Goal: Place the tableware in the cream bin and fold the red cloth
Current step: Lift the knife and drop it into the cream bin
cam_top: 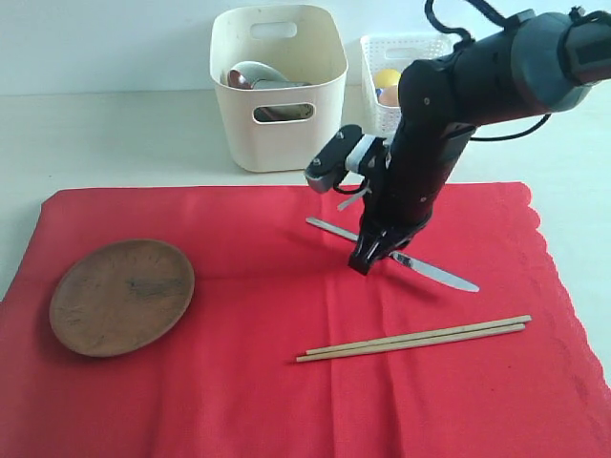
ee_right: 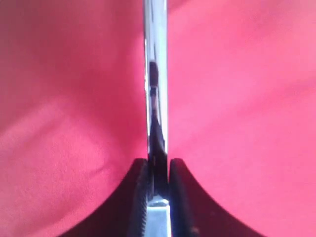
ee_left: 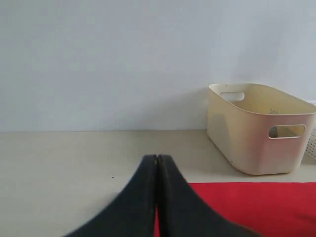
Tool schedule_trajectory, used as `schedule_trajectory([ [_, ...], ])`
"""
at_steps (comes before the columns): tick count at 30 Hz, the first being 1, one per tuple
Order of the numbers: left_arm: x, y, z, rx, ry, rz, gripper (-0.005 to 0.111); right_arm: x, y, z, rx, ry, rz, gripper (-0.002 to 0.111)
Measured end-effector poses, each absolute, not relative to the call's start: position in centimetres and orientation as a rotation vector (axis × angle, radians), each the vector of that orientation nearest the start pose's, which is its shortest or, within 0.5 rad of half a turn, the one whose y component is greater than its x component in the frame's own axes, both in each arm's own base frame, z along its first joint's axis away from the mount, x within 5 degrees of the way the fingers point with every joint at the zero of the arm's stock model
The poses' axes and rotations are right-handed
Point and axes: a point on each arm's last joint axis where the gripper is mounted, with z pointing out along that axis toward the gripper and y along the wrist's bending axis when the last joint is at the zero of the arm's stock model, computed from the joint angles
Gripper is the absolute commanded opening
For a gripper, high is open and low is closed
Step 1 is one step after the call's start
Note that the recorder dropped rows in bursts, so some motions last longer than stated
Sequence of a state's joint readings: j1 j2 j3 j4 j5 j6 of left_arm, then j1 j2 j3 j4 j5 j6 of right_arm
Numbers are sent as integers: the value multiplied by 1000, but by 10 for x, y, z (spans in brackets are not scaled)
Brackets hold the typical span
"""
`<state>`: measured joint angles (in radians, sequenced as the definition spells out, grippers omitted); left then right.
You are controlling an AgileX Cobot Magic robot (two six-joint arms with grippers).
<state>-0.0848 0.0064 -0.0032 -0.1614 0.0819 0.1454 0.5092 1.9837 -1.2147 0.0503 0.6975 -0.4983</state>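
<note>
Silver table knife [cam_top: 439,273] on the red cloth [cam_top: 286,401], right of centre, lying slantwise, blade end toward the near right. Right gripper [cam_top: 374,256] comes down on it from above, clenched around the knife near mid-length. In the right wrist view the fingers [ee_right: 140,197] press on both sides of the steel. Cannot tell whether the knife is off the fabric.

Pale wooden chopsticks [cam_top: 415,338] lie as a pair, side by side, near the knife on its near side, not touching it. Round brown wooden plate [cam_top: 122,296] sits flat on the cloth's left part, well apart from both.

Cloth spread flat on the table [cam_top: 115,143], scalloped edge at right. Cream bin [cam_top: 277,86] stands behind the cloth with metal ware inside. White lattice basket [cam_top: 406,48] just beside it at right, a lemon [cam_top: 387,76] in it.

Left gripper [ee_left: 157,163] clenched, fingertips together on nothing, over the cloth's edge.
</note>
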Motion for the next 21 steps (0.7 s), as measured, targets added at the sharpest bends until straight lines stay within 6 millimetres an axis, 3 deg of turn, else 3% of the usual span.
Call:
schedule_trajectory([
  [12,57,-6,207,65,1567,-89,2,329,190,215,-1138,2308,124,0],
  [21,57,-6,207,65,1567,-89,2,346,199,249,-935,2101,179,0],
])
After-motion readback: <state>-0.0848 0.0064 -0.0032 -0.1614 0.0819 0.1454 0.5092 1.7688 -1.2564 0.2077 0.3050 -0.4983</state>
